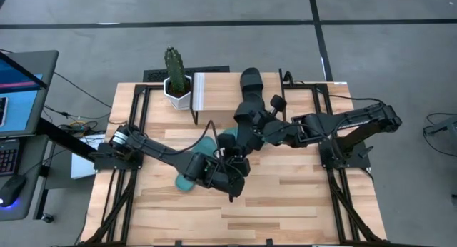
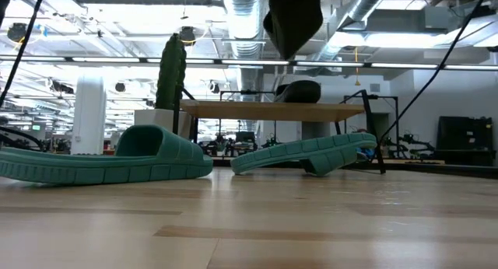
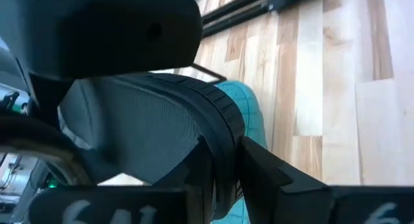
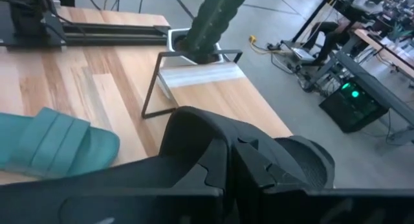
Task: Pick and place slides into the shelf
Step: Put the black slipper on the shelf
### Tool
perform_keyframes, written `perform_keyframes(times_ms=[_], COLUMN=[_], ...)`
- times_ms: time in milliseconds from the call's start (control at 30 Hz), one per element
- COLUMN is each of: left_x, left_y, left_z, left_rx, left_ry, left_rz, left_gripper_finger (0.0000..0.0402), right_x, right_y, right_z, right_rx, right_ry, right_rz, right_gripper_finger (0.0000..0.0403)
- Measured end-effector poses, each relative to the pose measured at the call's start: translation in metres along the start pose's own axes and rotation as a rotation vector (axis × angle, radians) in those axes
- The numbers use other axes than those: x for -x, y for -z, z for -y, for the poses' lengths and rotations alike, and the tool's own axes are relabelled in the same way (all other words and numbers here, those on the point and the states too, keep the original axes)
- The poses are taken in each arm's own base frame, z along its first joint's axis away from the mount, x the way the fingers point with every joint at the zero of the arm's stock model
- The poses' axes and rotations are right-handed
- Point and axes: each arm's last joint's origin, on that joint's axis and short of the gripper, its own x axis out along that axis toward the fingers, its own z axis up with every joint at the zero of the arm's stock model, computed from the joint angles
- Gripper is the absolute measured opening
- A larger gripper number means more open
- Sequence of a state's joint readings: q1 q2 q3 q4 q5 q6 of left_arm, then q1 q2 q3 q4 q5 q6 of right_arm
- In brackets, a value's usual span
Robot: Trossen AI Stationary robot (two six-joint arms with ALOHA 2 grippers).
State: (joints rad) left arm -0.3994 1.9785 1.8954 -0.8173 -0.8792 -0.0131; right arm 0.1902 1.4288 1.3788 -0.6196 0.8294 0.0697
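left gripper (image 3: 223, 169): near the table's middle, its fingers closed on the ridged rim of the first black slide (image 3: 142, 120).
first black slide: dark footbed and a grooved sole edge. In the low view it hangs high in the air; most of it is cut off at the top edge.
left teal slide (image 2: 109, 156): lies flat on the table (image 1: 300, 197), wide strap up, sole down.
right teal slide (image 2: 311, 152): tilted, one end lifted off the wood. The arms cover most of it from above.
cactus (image 1: 174, 63): in a white pot at the shelf's left end, just beside the white edge strip.
shelf (image 1: 214, 97): at the table's back edge; light wood top, thin black legs. Under the board the space is open.
right gripper (image 4: 226, 162): clamped shut on the first black slide too, just right of the shelf's middle.
second black slide: seen from above it reaches over the shelf's right part. It rests on the board.
open room: bare wood across the table's front and right.
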Motion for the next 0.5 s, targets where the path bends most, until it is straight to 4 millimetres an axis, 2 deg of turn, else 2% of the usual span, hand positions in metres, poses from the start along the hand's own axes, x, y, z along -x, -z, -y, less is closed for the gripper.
perform_keyframes(times_ms=[267,500], left_x=[0.020,0.045], left_y=[-0.015,-0.036], left_z=[-0.007,-0.024], left_rx=[-0.046,0.036], left_ry=[-0.065,-0.026], left_rz=[0.056,0.135], left_gripper_finger=[0.0075,0.0119], right_x=[0.004,0.011], right_y=[-0.003,-0.011], right_z=[0.005,0.016], right_rx=[0.021,0.051], right_ry=[0.026,0.110], right_rz=[-0.018,-0.017], right_gripper_finger=[0.0000,0.0000])
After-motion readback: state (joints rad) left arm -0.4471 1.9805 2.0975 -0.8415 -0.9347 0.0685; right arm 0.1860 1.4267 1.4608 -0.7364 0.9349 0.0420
